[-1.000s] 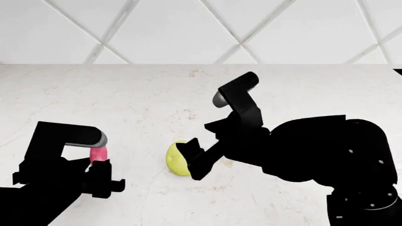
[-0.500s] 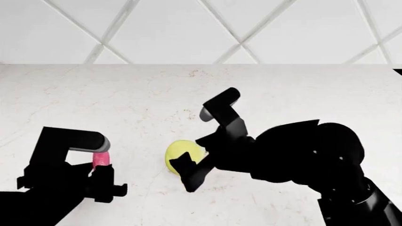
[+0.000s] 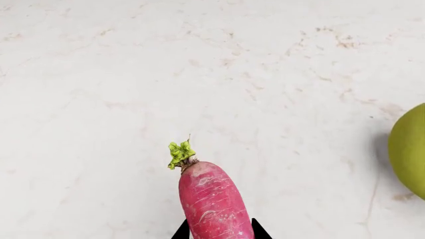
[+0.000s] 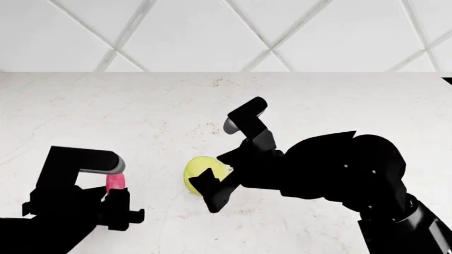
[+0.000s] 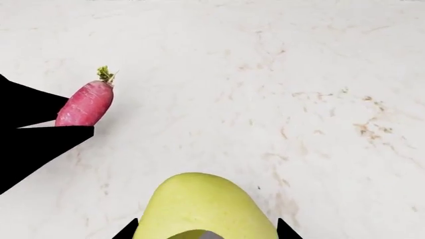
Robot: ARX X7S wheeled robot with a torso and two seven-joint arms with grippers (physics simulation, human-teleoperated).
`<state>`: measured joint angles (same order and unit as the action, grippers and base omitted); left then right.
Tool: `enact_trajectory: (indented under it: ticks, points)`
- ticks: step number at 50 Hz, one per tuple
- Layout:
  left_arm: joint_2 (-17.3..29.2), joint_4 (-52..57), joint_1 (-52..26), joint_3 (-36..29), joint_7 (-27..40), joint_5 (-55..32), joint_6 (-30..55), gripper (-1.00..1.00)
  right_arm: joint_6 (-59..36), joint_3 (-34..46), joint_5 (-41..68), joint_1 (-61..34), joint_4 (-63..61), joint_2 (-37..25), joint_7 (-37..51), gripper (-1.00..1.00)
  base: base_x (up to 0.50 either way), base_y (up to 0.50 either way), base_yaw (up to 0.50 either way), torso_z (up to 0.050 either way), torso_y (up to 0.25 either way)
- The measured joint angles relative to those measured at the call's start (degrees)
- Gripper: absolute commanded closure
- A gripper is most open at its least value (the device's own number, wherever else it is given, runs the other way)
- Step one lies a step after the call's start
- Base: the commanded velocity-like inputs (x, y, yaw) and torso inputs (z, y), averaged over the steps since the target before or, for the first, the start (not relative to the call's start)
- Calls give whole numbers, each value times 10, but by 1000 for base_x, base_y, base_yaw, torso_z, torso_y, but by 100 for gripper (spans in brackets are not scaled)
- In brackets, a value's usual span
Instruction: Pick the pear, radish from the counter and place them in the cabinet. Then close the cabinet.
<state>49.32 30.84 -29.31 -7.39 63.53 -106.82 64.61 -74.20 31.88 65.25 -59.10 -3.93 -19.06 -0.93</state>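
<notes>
Pink-red radish (image 3: 212, 204), yellow-green pear (image 5: 206, 209), beige-veined white counter (image 4: 141, 106).

A white wall of large diamond-shaped tiles (image 4: 190, 32) with pale grey grout lines runs across the far side of the scene, behind the far edge of the surface. The grout lines cross diagonally and form big lozenges. At the far right edge, a small dark patch (image 4: 448, 80) shows where wall and surface meet; what it is cannot be told.
</notes>
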Motion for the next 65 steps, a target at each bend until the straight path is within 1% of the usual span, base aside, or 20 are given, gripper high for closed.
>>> enact_trajectory:
  ticks: [6,11,20,26,32,39,50,58,65]
  points:
    - [1,0,2,1,-2,1,-3,100,6,0,4,7,-10,-3,10,100,2,1,2,0,0]
    - [3,0,-1,2,-2,-1,-5,100,3,-14,16,15,-29,-10,36,100,0,0,0,0,0]
    - [11,1,-23,3,9,-19,-11,100,-5,-69,62,23,-76,-29,106,100,0,0,0,0,0]
    - [16,-1,-53,-2,18,-36,-11,100,-7,-114,99,18,-108,-43,157,100,0,0,0,0,0]
    - [20,-6,-102,-14,32,-63,-9,100,-4,-168,142,5,-144,-63,222,100,0,0,0,0,0]
    - [23,-14,-185,-34,55,-108,-7,100,-1,-221,196,-30,-185,-89,310,100,0,0,0,0,0]
    - [18,-29,-321,-68,89,-176,-10,100,1,-262,268,-106,-232,-122,436,100,0,0,0,0,0]
    - [7,-39,-390,-87,101,-202,-11,100,11,-285,294,-132,-260,-138,482,100,0,0,0,0,0]
    - [-2,-42,-424,-99,106,-215,-13,100,19,-299,304,-136,-276,-150,501,100,421,160,0,0,0]
